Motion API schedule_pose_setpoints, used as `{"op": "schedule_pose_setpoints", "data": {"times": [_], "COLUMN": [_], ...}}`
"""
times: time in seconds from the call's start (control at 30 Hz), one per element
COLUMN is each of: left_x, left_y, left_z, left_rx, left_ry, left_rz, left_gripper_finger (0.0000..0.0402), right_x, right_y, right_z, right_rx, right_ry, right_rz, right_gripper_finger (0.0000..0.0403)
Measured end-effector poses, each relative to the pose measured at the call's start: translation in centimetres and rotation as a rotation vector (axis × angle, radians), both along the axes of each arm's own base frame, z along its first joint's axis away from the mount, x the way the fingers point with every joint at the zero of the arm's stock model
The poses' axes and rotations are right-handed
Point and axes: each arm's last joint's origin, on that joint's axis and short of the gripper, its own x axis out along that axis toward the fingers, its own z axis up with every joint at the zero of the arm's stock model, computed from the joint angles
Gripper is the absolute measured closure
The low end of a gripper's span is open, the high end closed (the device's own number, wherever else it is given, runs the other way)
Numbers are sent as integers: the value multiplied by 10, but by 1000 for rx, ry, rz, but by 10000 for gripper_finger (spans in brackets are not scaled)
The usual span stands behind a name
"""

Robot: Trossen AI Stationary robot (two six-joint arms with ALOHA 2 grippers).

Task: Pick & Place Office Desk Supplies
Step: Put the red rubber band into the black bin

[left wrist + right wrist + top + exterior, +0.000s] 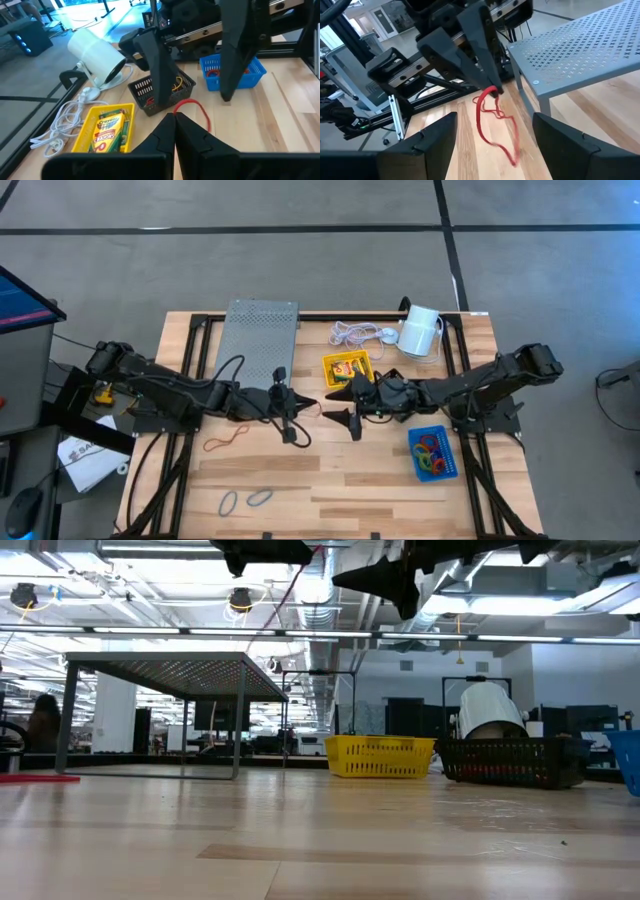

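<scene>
While the red rubber band (492, 117) hangs from the tips of the left gripper (492, 89), it is lifted above the table (330, 480), near the middle, between the two arms. The fingers of this gripper are pressed together on the top of the loop, and the rest of it dangles loose. The right gripper (352, 416) is just beside it, facing it, with its fingers spread wide and nothing between them.

The blue tray (434, 452) with other bands lies near the right arm; the yellow tray (345, 367) holds a crayon box (109, 131), and the black mesh tray (160, 95) is between them.

The risk seems to be in a handover: the band is thin and floppy, so the open fingers may close on air, or the loop may slip out and fall on the table.
</scene>
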Motion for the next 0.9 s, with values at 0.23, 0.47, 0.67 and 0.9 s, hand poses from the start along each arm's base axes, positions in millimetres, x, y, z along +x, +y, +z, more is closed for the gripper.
{"op": "schedule_pose_setpoints", "data": {"times": [0.23, 0.47, 0.67, 0.9], "left_x": [1, 2, 2, 2], "left_y": [0, -1, -1, -2], "left_z": [2, 6, 6, 5], "left_rx": [-2, 1, -3, -5], "left_ry": [-22, -56, -55, -49], "left_rz": [-1, -25, -48, -58], "left_gripper_finger": [401, 401, 401, 401], "right_x": [0, 14, 34, 49], "right_y": [-2, -7, -10, -6], "right_z": [0, -12, -16, -11], "right_rx": [0, 4, -4, -53], "right_ry": [-1, -18, 2, 42], "right_rz": [-6, -27, -17, 37], "right_gripper_finger": [147, 147, 151, 290]}}
